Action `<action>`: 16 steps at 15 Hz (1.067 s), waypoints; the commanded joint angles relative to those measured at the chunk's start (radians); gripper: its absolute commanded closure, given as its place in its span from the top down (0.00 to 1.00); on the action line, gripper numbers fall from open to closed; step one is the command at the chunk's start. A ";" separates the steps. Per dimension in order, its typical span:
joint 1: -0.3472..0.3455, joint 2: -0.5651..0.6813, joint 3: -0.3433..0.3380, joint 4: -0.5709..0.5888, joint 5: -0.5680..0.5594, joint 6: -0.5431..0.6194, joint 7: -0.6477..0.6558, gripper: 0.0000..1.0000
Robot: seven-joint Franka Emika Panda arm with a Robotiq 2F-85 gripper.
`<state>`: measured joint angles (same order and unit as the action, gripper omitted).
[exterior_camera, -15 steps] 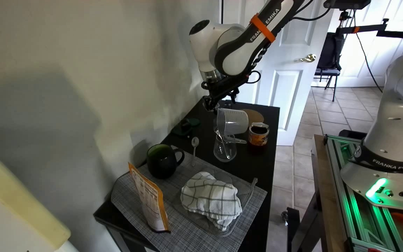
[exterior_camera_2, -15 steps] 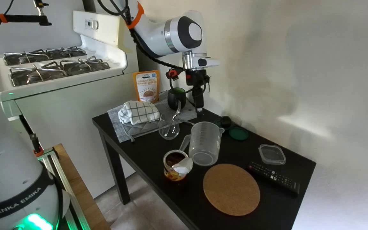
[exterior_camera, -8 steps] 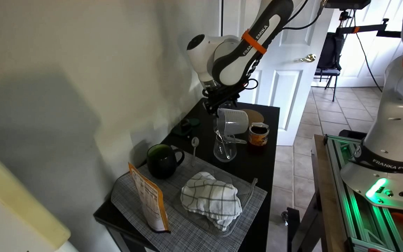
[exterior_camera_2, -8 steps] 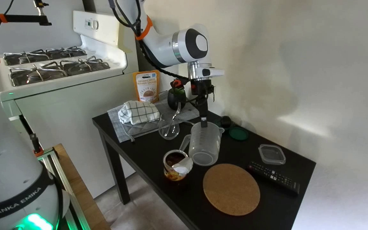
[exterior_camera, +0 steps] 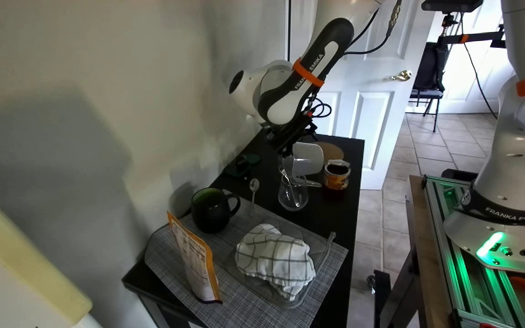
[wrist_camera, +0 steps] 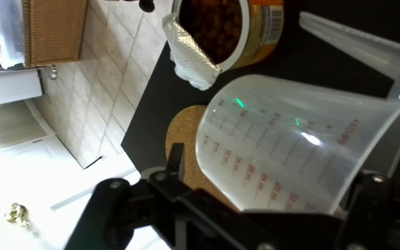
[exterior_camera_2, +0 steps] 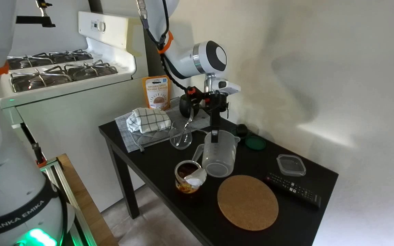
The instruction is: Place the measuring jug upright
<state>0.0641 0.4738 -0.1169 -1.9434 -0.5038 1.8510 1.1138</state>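
Observation:
The see-through measuring jug (exterior_camera_2: 221, 153) lies on its side on the black table, its base towards the cork mat and its handle towards the can. It also shows in an exterior view (exterior_camera: 309, 158) and in the wrist view (wrist_camera: 273, 139), with red markings. My gripper (exterior_camera_2: 214, 137) is low at the jug, its fingertip overlapping the jug's mouth end there. In the wrist view my gripper (wrist_camera: 267, 165) is open: one finger (wrist_camera: 176, 154) stands beyond the base, the other by the mouth rim, partly hidden. I cannot tell whether either finger touches the jug.
An opened can (exterior_camera_2: 187, 176) with a foil lid stands close beside the jug. A glass with a spoon (exterior_camera: 293, 196) is near its mouth. A cork mat (exterior_camera_2: 248, 203), a remote (exterior_camera_2: 292, 189), a clear lid (exterior_camera_2: 291, 165) and a dark mug (exterior_camera: 212, 209) are around.
My gripper has come down from above the table to the jug's level and now overlaps it in both exterior views. The jug and the other objects have not moved.

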 commanded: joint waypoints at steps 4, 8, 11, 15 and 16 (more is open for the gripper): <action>0.034 0.113 -0.009 0.150 -0.005 -0.180 -0.011 0.46; 0.041 0.123 -0.008 0.183 -0.007 -0.235 -0.013 0.16; 0.040 0.046 0.001 0.140 0.003 -0.221 -0.012 0.00; 0.022 -0.103 0.010 0.039 0.014 -0.157 -0.008 0.01; 0.015 -0.147 0.012 0.010 0.022 -0.133 -0.004 0.01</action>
<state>0.0964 0.4691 -0.1130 -1.8110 -0.5004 1.6434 1.1116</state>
